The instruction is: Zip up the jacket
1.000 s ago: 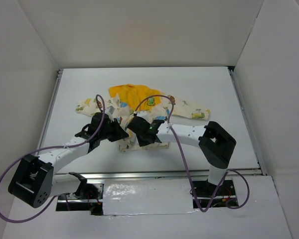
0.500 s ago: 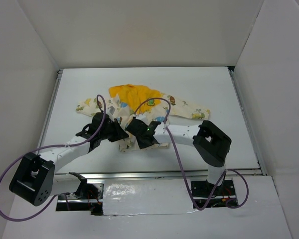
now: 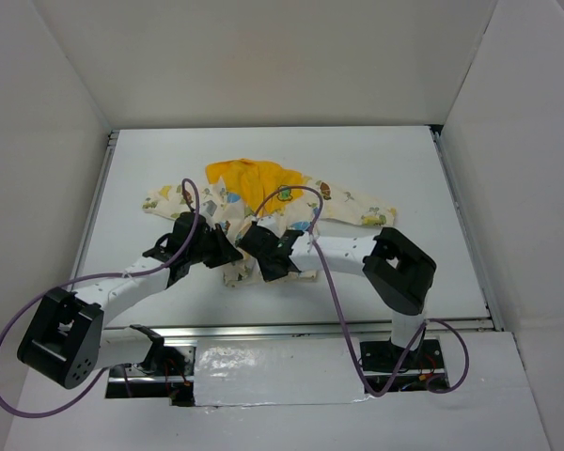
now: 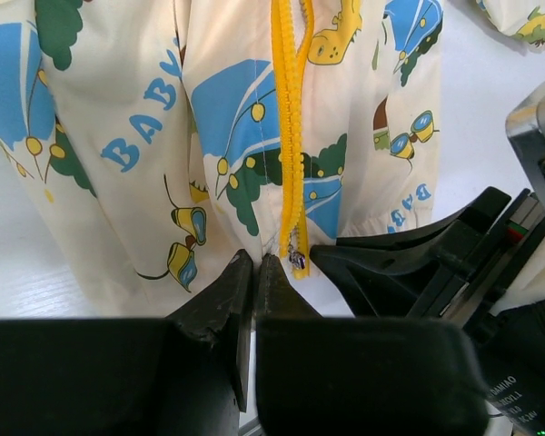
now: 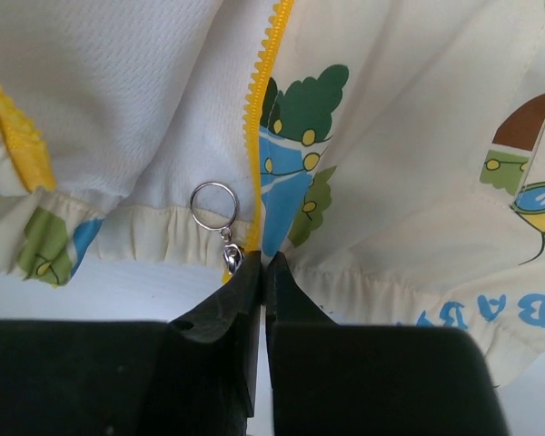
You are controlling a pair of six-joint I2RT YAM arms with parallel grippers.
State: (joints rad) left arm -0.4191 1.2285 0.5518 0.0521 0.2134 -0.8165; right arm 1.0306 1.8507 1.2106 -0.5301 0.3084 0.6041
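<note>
The jacket (image 3: 263,202) lies flat on the table, cream with cartoon prints, with its yellow hood (image 3: 249,177) at the far side. Its yellow zipper (image 4: 289,136) runs down the front to the slider (image 4: 296,261) at the bottom hem. My left gripper (image 4: 255,264) is shut on the hem just left of the slider. My right gripper (image 5: 262,262) is shut on the hem at the zipper's lower end. The slider's metal ring pull (image 5: 213,203) hangs free just left of its tips. In the top view both grippers, left (image 3: 227,254) and right (image 3: 261,259), meet at the hem.
The right gripper's black fingers (image 4: 409,259) fill the lower right of the left wrist view, close beside my left fingers. The jacket's sleeves spread left (image 3: 162,198) and right (image 3: 367,212). White walls enclose the table (image 3: 404,160) on three sides.
The right arm has moved down a little, and its gripper has closed at the hem. The left arm has stayed in place.
</note>
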